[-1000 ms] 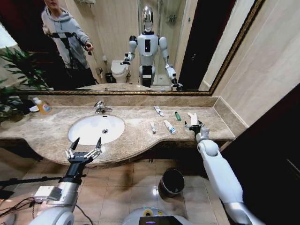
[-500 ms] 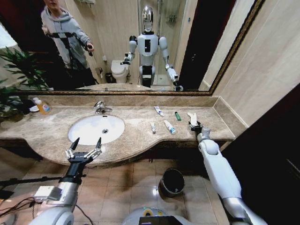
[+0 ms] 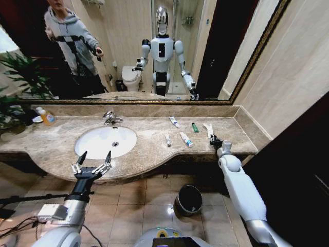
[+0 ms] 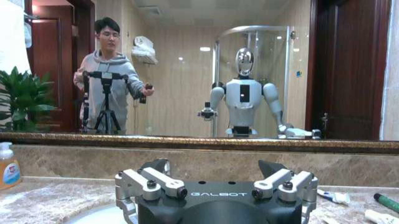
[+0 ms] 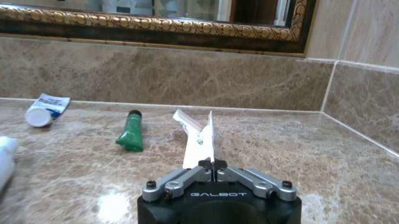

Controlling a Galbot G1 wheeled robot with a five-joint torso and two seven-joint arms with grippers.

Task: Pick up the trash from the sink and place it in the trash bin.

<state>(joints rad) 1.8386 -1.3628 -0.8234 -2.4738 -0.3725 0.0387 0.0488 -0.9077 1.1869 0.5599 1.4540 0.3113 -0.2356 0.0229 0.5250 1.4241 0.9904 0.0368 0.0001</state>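
Note:
The white oval sink (image 3: pixel 105 141) is set in the marble counter at the left and looks empty. A flat white strip of trash (image 3: pixel 208 128) lies on the counter at the far right, not in the basin. My right gripper (image 3: pixel 214 140) is shut on its near end. The right wrist view shows the strip (image 5: pixel 201 137) sticking out from the closed right gripper (image 5: pixel 212 163). My left gripper (image 3: pixel 93 163) hangs open in front of the counter edge below the sink, holding nothing; in its own view the left gripper (image 4: pixel 214 164) faces the mirror. The black trash bin (image 3: pixel 189 199) stands on the floor under the counter.
Small tubes lie on the counter beside the strip: a green one (image 5: pixel 131 133), a white-and-blue one (image 5: pixel 44 109) and others (image 3: pixel 186 139). The chrome faucet (image 3: pixel 109 118) stands behind the basin, a soap bottle (image 3: pixel 47 117) at the far left. The side wall (image 3: pixel 288 92) is close on the right.
My right gripper has shut on the near end of the white strip and shifted slightly. The left arm has not moved.

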